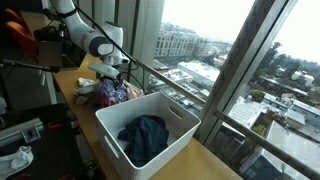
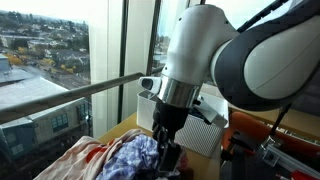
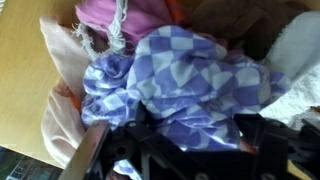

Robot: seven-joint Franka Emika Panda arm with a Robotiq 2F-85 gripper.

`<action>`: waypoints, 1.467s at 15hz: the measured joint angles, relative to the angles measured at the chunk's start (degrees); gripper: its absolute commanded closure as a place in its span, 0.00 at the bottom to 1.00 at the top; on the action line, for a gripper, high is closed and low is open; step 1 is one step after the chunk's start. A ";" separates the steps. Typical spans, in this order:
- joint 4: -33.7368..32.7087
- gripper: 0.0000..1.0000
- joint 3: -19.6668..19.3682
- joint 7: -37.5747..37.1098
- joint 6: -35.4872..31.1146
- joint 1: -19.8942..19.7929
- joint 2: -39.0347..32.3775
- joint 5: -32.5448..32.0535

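My gripper (image 3: 198, 126) is pressed down into a pile of clothes (image 1: 110, 92) on the wooden counter. Its dark fingers (image 3: 145, 121) stand wide apart, one on each side of a bunched purple-and-white checkered cloth (image 3: 185, 75), and a fold of that cloth lies between them. In an exterior view the gripper (image 2: 165, 150) points straight down into the checkered cloth (image 2: 135, 155). Pink garments (image 3: 105, 15) and a pale cloth (image 3: 60, 60) lie under and around it. The fingertips are partly buried in fabric.
A white bin (image 1: 112, 148) with a dark blue garment (image 1: 145, 138) inside stands beside the pile. A window railing (image 1: 170, 85) runs along the counter's far edge. Bare wood (image 3: 25, 80) shows beside the pile. Equipment stands behind the arm (image 1: 20, 45).
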State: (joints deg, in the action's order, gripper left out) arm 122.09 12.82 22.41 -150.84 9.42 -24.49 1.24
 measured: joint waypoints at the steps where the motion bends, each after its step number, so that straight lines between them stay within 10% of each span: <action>1: -0.81 0.51 0.11 -0.01 0.00 0.00 -1.27 0.00; 8: -3.58 0.99 0.11 -0.01 0.01 -1.26 -3.61 -0.01; 22: -3.43 0.98 -5.91 -0.84 6.59 -6.70 20.20 -6.31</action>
State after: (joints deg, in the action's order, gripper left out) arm 118.67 6.91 21.57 -144.26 2.72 -4.29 -5.07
